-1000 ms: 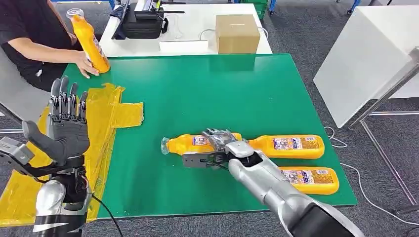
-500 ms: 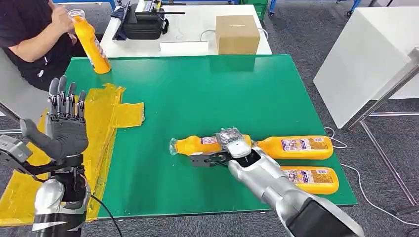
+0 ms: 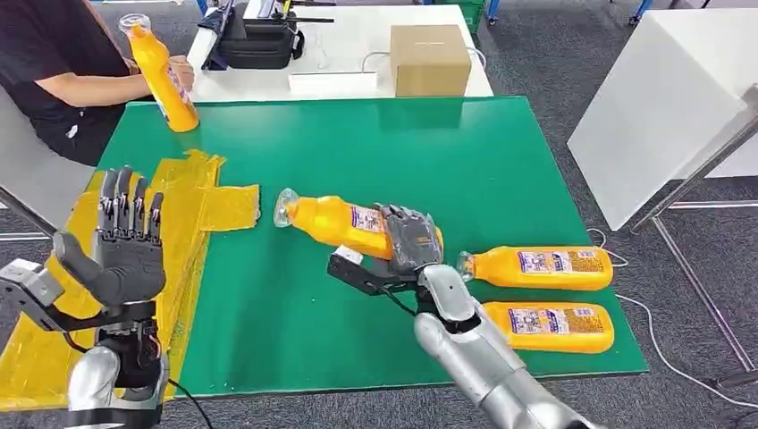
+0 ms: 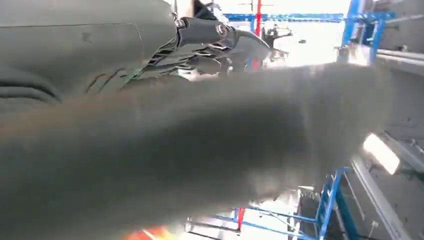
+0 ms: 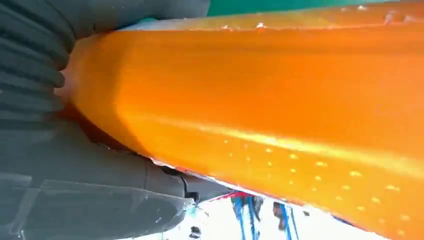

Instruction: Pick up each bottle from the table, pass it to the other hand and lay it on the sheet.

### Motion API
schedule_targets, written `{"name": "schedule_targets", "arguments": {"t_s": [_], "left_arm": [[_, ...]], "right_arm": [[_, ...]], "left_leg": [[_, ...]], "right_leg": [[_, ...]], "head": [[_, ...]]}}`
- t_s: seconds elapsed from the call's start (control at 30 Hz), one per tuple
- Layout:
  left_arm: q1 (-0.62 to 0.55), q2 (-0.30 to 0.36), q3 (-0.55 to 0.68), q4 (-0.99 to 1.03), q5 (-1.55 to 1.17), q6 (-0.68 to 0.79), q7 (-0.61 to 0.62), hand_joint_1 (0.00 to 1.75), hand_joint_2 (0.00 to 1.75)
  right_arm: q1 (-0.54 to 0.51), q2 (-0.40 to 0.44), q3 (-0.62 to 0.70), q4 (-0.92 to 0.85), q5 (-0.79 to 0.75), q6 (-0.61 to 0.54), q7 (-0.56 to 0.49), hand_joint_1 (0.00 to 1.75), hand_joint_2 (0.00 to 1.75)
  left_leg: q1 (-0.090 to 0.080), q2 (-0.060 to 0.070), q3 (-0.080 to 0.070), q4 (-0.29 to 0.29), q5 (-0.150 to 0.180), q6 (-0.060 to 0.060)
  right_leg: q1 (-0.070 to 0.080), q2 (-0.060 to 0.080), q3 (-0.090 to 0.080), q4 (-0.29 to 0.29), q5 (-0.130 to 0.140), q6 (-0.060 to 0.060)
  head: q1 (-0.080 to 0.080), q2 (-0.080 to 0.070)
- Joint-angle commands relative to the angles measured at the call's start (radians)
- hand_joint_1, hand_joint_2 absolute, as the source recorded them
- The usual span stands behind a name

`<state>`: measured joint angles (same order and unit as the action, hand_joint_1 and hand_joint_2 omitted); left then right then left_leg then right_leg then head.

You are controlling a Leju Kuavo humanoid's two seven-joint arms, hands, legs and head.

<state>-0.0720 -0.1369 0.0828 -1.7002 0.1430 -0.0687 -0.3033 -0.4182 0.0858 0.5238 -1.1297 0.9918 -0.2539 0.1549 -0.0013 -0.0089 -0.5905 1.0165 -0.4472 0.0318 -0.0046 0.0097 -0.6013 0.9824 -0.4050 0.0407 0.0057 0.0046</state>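
Right hand [image 3: 411, 239] wrapped round an orange bottle [image 3: 344, 222], lifted clear above the middle of the green table [image 3: 375, 143], cap aimed at the yellow sheet [image 3: 192, 210]. Left hand [image 3: 125, 246] spread wide, waiting over the sheet. Could slip at handover: smooth, tilted body.

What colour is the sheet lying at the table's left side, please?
Yellow sheet, clearest in the head view.

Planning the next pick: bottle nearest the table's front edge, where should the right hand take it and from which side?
Grip the bottle around its wide labelled body, coming down from above. It lies flat on its side on the green table, cap toward the right hand; the other lying bottle sits just behind it, crowding that side.
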Motion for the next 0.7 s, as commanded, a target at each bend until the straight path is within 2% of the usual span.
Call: {"name": "schedule_targets", "arguments": {"t_s": [0.03, 0.13, 0.17, 0.2, 0.23, 0.33, 0.4, 0.5, 0.7], "left_arm": [[0.046, -0.039, -0.026, -0.034, 0.043, 0.003, 0.022, 0.0, 1.75], [0.095, -0.057, -0.065, -0.07, 0.091, -0.001, 0.04, 0.0, 1.75], [0.107, -0.059, -0.079, -0.077, 0.131, -0.009, 0.052, 0.0, 1.75], [0.117, -0.058, -0.092, -0.084, 0.153, -0.017, 0.055, 0.0, 1.75], [0.124, -0.057, -0.109, -0.09, 0.164, -0.02, 0.057, 0.0, 1.75], [0.129, -0.053, -0.143, -0.096, 0.182, -0.034, 0.06, 0.0, 1.75], [0.125, -0.052, -0.151, -0.093, 0.181, -0.035, 0.057, 0.0, 1.75], [0.119, -0.044, -0.156, -0.087, 0.192, -0.044, 0.065, 0.0, 1.75], [0.092, -0.029, -0.185, -0.059, 0.226, -0.077, 0.081, 0.0, 1.75]], "right_arm": [[0.107, -0.003, -0.077, -0.31, -0.052, -0.063, -0.088, 1.75, 1.75], [0.157, -0.008, -0.036, -0.454, -0.09, -0.048, -0.109, 1.75, 1.75], [0.161, -0.011, -0.017, -0.475, -0.085, -0.042, -0.105, 1.75, 1.75], [0.162, -0.009, 0.002, -0.485, -0.092, -0.028, -0.101, 1.75, 1.75], [0.158, -0.009, 0.027, -0.482, -0.101, -0.013, -0.101, 1.75, 1.75], [0.137, 0.006, 0.081, -0.43, -0.095, 0.012, -0.09, 1.75, 1.75], [0.128, 0.014, 0.09, -0.407, -0.092, 0.009, -0.085, 1.75, 1.75], [0.12, 0.011, 0.094, -0.393, -0.12, 0.022, -0.094, 1.75, 1.75], [0.068, 0.052, 0.17, -0.23, -0.143, 0.077, -0.082, 1.75, 1.75]], "left_leg": [[0.001, 0.0, 0.002, 0.0, -0.001, -0.001], [0.0, -0.001, 0.0, 0.0, -0.001, -0.001], [0.001, 0.0, 0.005, 0.0, -0.003, -0.002], [0.0, 0.0, 0.001, 0.0, -0.002, -0.001], [0.0, 0.001, 0.003, 0.0, -0.002, -0.001], [0.0, 0.001, 0.005, 0.0, -0.003, -0.002], [0.0, 0.001, 0.001, 0.0, -0.001, -0.001], [0.001, 0.001, 0.003, -0.001, -0.002, -0.002], [0.001, 0.003, 0.005, -0.002, -0.001, -0.002]], "right_leg": [[0.001, -0.002, 0.002, 0.0, -0.001, 0.0], [0.0, -0.002, 0.001, 0.0, -0.001, 0.0], [0.001, -0.003, 0.006, 0.0, -0.004, -0.001], [0.0, -0.001, 0.001, 0.0, -0.002, -0.001], [0.001, -0.001, 0.003, 0.0, -0.002, -0.001], [0.001, 0.0, 0.005, 0.0, -0.003, -0.001], [0.0, 0.0, 0.001, 0.0, -0.001, 0.0], [0.001, 0.0, 0.003, -0.001, -0.001, -0.001], [0.001, 0.001, 0.004, -0.002, 0.0, -0.001]], "head": [[0.0, 0.0], [0.0, 0.0], [0.0, 0.0], [0.0, 0.0], [0.0, 0.0], [0.0, 0.0], [0.0, 0.0], [0.0, 0.0], [0.0, 0.0]]}}
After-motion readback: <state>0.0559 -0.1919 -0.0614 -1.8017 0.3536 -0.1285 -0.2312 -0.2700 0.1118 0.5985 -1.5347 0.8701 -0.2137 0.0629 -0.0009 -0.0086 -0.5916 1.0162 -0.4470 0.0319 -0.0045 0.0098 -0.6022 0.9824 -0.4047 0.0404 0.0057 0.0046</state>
